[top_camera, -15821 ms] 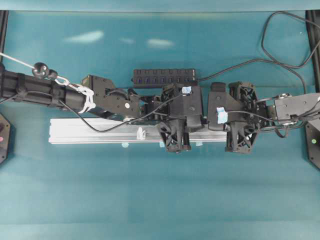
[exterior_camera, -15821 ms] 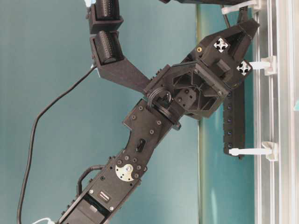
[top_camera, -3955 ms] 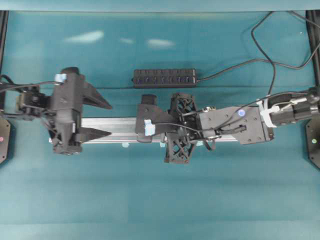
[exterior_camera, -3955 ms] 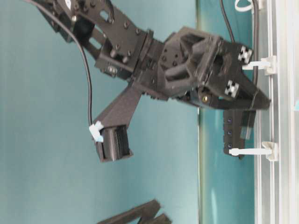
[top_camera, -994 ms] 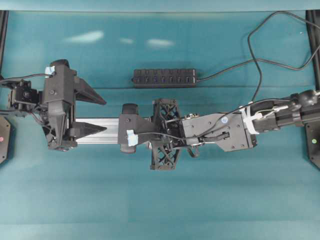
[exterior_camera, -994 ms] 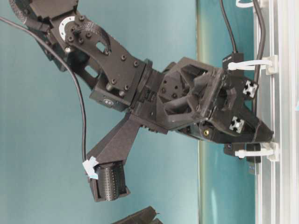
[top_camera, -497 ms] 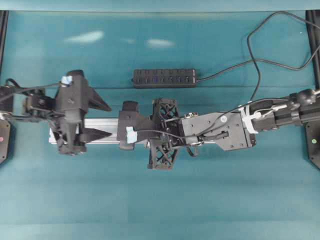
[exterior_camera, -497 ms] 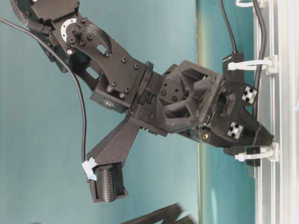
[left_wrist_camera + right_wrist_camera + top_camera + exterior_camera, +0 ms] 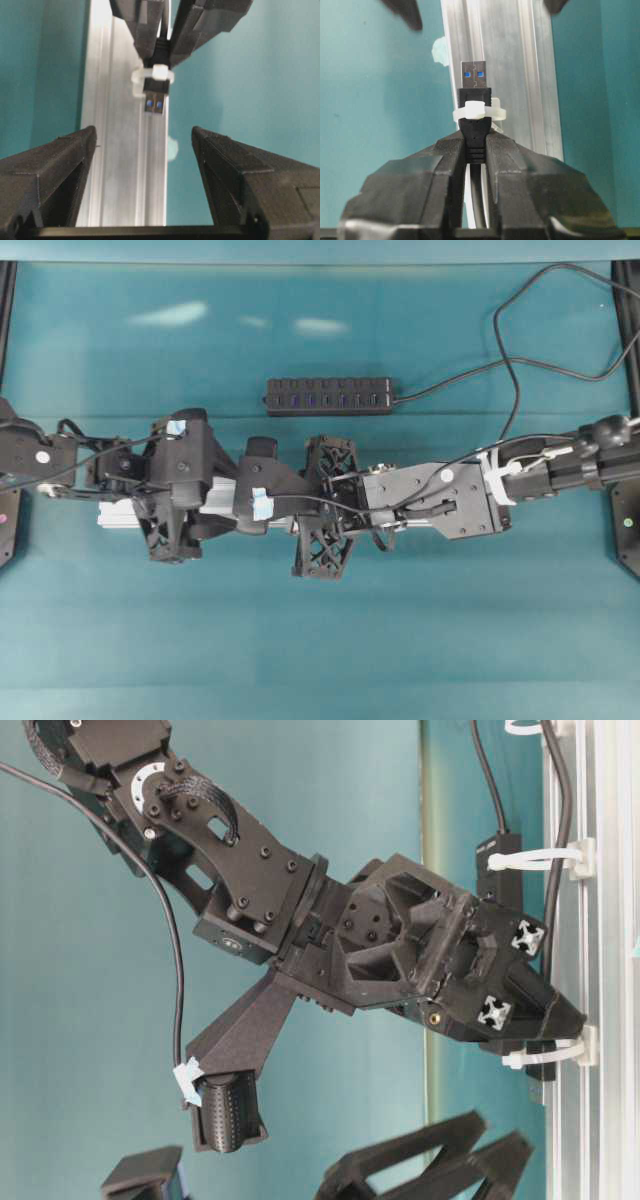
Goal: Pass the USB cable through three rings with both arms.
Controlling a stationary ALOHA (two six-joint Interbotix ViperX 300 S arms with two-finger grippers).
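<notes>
The USB cable's black plug (image 9: pixel 475 127) sticks through a whitish ring (image 9: pixel 479 111) on the silver rail (image 9: pixel 520 75), its metal tip just past the loop. My right gripper (image 9: pixel 476 142) is shut on the plug right behind that ring. In the left wrist view the plug (image 9: pixel 155 100) and ring (image 9: pixel 152 75) face my left gripper (image 9: pixel 144 137), which stands open astride the rail a short way from the tip. In the table-level view the right gripper (image 9: pixel 565 1015) sits at the lower ring (image 9: pixel 545 1055). The cord (image 9: pixel 555 890) crosses an upper ring (image 9: pixel 535 858).
A black multi-port hub (image 9: pixel 328 395) lies behind the rail (image 9: pixel 120 512), its cable looping off to the far right. A pale blue tape tab (image 9: pixel 440 50) sits beside the rail. Both arms crowd the rail's left half.
My left gripper has moved right along the rail, still open, and now faces the plug closely. The right gripper has barely shifted and keeps the plug in the ring.
</notes>
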